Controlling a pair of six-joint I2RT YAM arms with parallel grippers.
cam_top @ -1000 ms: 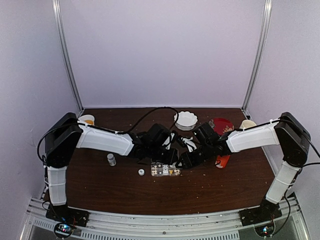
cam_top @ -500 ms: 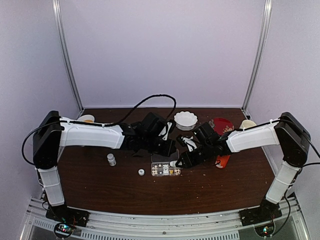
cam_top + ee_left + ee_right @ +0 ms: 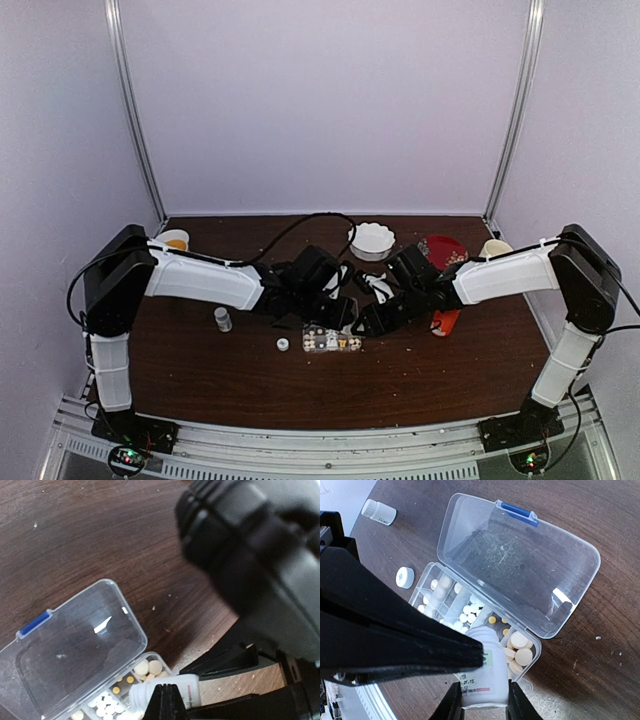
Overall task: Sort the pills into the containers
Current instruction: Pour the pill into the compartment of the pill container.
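Clear plastic makes the pill box (image 3: 470,611), which lies on the brown table (image 3: 200,380) between the two arms, its lid (image 3: 520,560) folded open flat, with a blue clasp (image 3: 519,511) on the outer edge. In its little compartments lie the pills (image 3: 468,616): many small white round ones, a few tiny yellow ones, and some bigger pale ones in a corner compartment. Just over the box the right gripper (image 3: 484,702) clamps a small white bottle (image 3: 482,675), neck toward the compartments; the bottle hides part of the box. The left gripper (image 3: 167,700) has its fingers pressed together, nothing seen between them, the tip at the bottle's neck; whether it touches is not clear. Beside the box lies a white cap (image 3: 405,577), farther off a second white bottle (image 3: 379,511). At the far side stand a white bowl (image 3: 371,240) and a red plate (image 3: 441,250), partly behind the right arm.
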